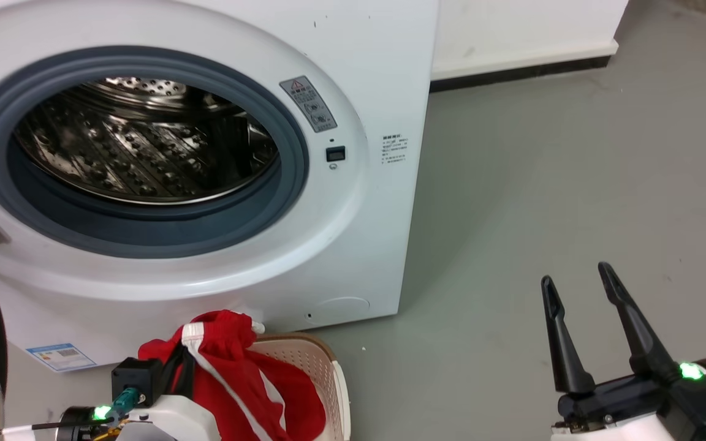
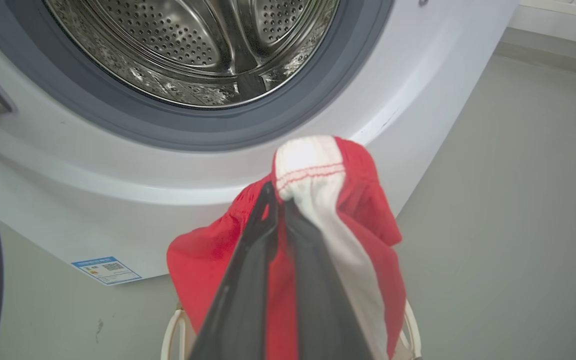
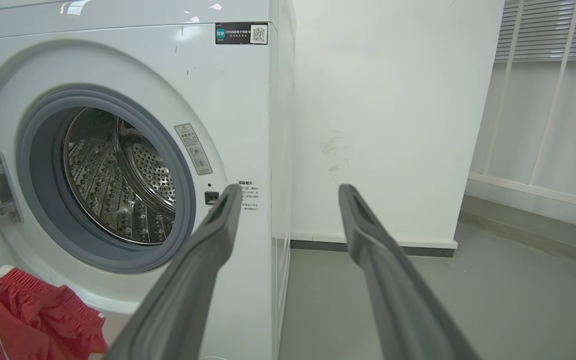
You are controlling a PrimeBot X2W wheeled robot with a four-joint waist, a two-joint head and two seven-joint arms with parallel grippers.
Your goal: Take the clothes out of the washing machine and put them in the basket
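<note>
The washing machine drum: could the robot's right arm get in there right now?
Probably yes. The porthole stands open with nothing across it, and the right gripper hangs open and empty right of the washing machine. The left gripper, shut on the clothes, sits low over the basket, out of that path.

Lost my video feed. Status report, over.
Left gripper shut on the clothes, held over the basket. Right gripper open, empty. Washing machine drum shows no clothes. Nothing in the way.

red clothes (image 1: 236, 380) over basket (image 1: 323, 366), washing machine (image 1: 353, 257) open
</note>
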